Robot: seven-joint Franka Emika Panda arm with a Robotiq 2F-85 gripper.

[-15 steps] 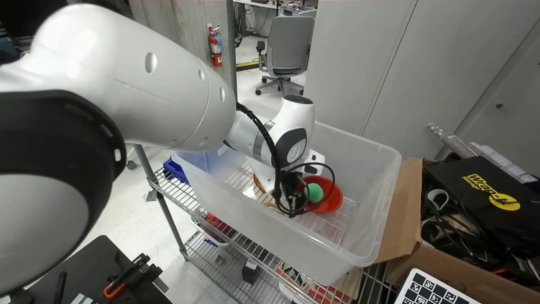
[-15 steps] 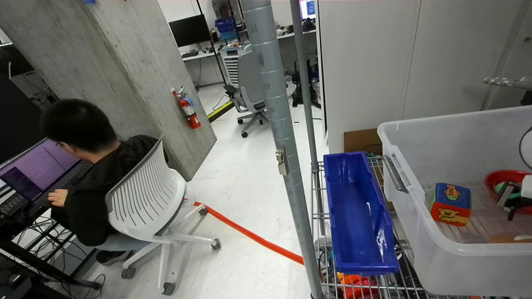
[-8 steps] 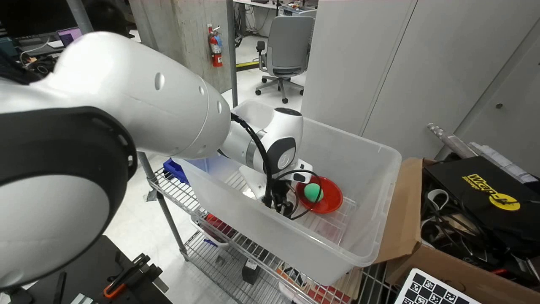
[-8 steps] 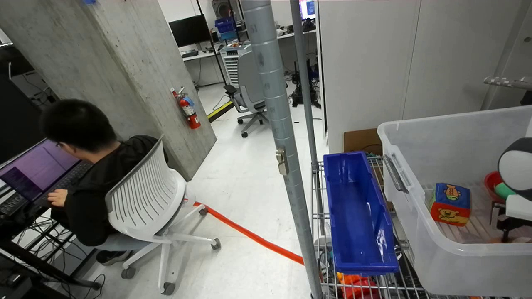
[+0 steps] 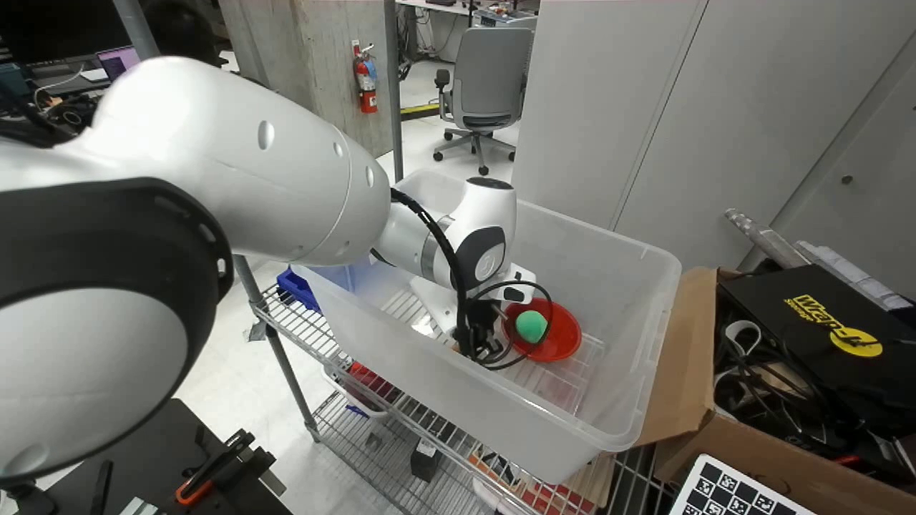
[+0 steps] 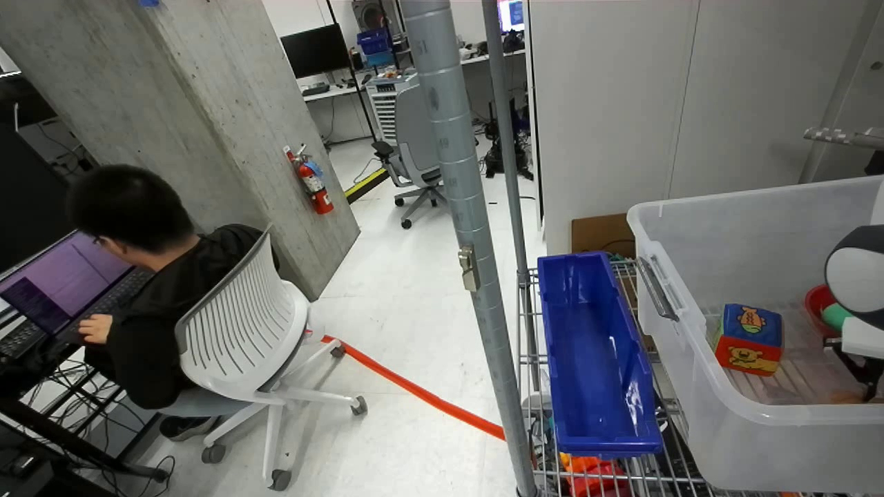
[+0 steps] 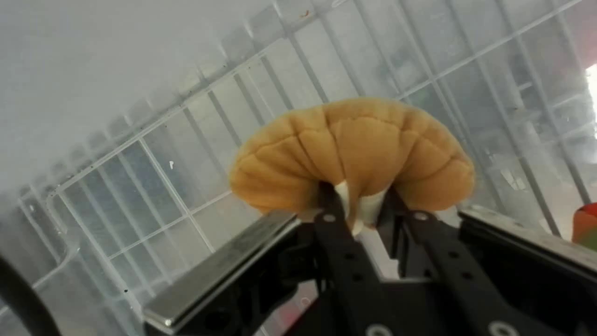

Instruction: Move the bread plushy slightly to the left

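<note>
In the wrist view, the jaws of the gripper (image 7: 361, 204) are clamped on the bread plushy (image 7: 368, 144); they pinch it at its middle, so that its two ends bulge out on both sides. The plushy is inside the translucent tub (image 5: 444, 386); from these angles I cannot tell whether it touches the tub floor (image 7: 154, 196). In the same tub, the red bowl (image 5: 569, 336) with the green ball (image 5: 531, 326) stands near the gripper. There is also the cube (image 6: 749, 338): its blue top carries a drawing of a fish, and its red side a yellow bear. Just beside the tub is a cardboard box (image 5: 687, 357), holding a black case (image 5: 809, 343) with yellow letters, which read "Wrap-It Storage".
</note>
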